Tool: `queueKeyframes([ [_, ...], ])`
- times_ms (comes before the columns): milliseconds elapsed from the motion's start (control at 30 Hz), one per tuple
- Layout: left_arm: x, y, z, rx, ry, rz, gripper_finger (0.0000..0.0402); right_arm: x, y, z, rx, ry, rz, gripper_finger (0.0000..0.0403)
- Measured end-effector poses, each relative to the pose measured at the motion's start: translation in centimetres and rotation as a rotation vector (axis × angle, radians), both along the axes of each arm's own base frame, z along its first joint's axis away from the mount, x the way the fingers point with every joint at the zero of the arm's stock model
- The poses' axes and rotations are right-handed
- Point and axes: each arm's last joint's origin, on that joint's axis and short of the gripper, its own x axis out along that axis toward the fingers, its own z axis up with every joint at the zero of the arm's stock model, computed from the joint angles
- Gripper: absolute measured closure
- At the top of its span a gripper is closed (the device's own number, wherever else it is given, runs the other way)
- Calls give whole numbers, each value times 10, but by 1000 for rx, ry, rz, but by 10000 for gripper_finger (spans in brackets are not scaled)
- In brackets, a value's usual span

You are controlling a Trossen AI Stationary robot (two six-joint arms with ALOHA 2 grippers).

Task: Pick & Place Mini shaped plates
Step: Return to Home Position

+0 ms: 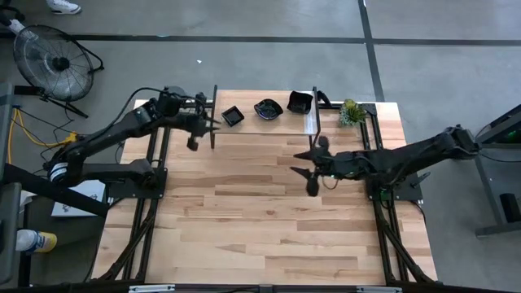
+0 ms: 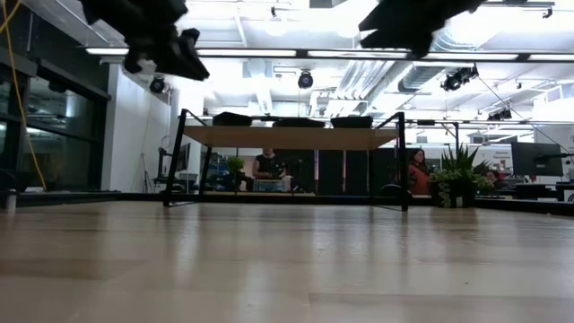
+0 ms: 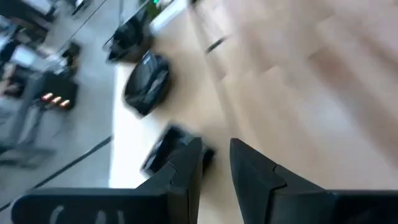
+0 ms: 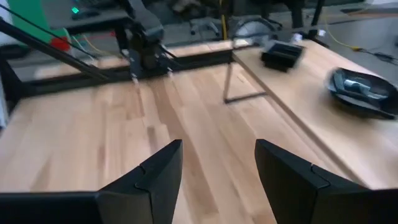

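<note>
Three glossy black mini plates rest on a raised shelf at the table's far edge: a square one, a wavy-edged one and a third. My left gripper hovers just left of and nearer than the square plate, fingers a little apart and empty. My right gripper hovers over the table's middle right, nearer than the shelf, half open and empty. The right wrist view shows the square plate and the wavy-edged plate.
A small green plant stands at the far right, beside the shelf. The shelf's black frame legs stand on the table. The wooden tabletop stretches toward the near edge. A fan stands on the floor, and people sit in the room beyond.
</note>
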Motion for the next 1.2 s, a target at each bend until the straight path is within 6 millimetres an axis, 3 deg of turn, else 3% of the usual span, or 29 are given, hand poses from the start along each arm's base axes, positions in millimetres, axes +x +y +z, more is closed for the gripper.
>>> queueKeyframes([
  [167,-6,-28,-13,-71,-38,-91,323,-32,-7,1,6,52,-57,206],
  [300,-10,-57,-40,-98,-157,-136,323,-52,-11,-38,53,-38,-82,206],
  [433,-18,-88,-75,-123,-295,-163,323,-74,-8,-75,177,-260,-42,206],
  [633,-35,-123,-109,-102,-445,-135,323,-98,-7,-98,192,-434,-31,206],
  [867,-54,-138,-108,9,-480,-124,323,-111,-9,-97,96,-452,-16,206],
  [1200,-87,-132,-105,-38,-568,-253,323,-131,-15,-102,81,-365,8,206],
])
